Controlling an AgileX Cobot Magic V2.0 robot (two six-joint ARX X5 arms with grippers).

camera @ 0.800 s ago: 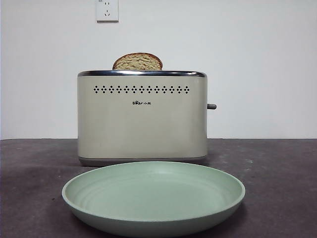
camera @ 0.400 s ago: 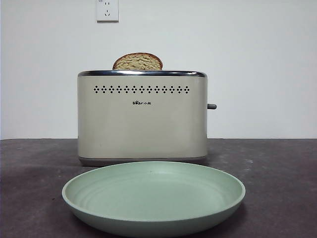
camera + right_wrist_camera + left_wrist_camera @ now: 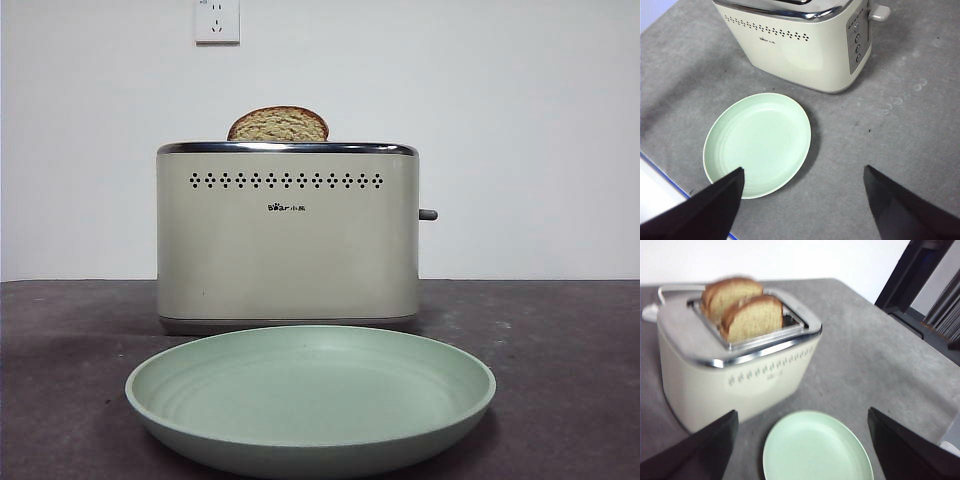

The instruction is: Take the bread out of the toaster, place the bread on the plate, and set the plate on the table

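Note:
The cream toaster (image 3: 287,235) stands mid-table, also in the left wrist view (image 3: 735,365) and the right wrist view (image 3: 805,45). The bread (image 3: 752,317) stands upright in its nearer slot, a second slice (image 3: 732,290) behind it; from the front only a domed top (image 3: 278,124) shows. The mint-green plate (image 3: 310,395) lies on the table (image 3: 560,350) in front of the toaster. My left gripper (image 3: 802,411) hovers open above the plate (image 3: 815,450) and toaster front. My right gripper (image 3: 804,168) hangs open above the plate's (image 3: 757,142) right edge. Neither gripper holds anything or shows in the front view.
A wall socket (image 3: 217,20) sits above the toaster. The toaster's lever (image 3: 427,214) sticks out on its right side. The table's near edge (image 3: 660,182) runs close to the plate. A dark frame (image 3: 910,275) stands beyond the table's right side.

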